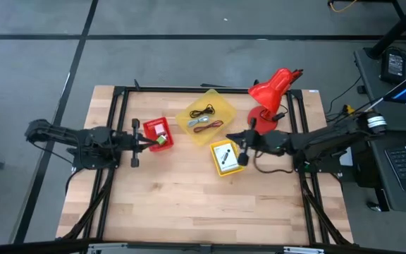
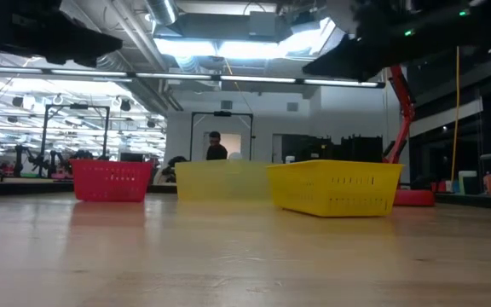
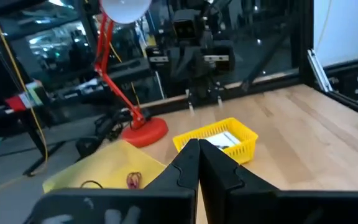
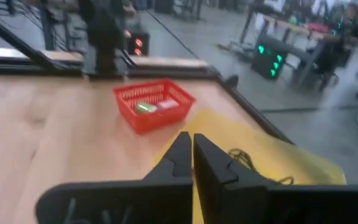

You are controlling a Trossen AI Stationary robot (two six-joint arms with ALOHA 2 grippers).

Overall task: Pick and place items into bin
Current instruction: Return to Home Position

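Note:
My left gripper (image 1: 151,142) (image 3: 197,163) is shut and empty, hovering at the near left side of a red basket (image 1: 158,132) (image 4: 154,106) that holds a tiny green object (image 4: 145,107) and a pale pink block. My right gripper (image 1: 237,145) (image 4: 191,152) is shut and empty too, above the far edge of a small yellow basket (image 1: 224,157) (image 3: 219,138) with a white printed card (image 3: 224,140) in it. Between the baskets lies a flat yellow tray (image 1: 205,116) holding a black cord (image 4: 246,160), a blue-grey strip (image 1: 199,122) and a dark red cord with a pink end (image 3: 133,180).
A red desk lamp (image 1: 270,97) stands on its round base (image 3: 145,132) at the table's far right, close behind my right arm. The near half of the wooden table (image 1: 189,204) shows bare boards. A black frame runs along the table's sides. A person (image 2: 216,147) stands far behind the table.

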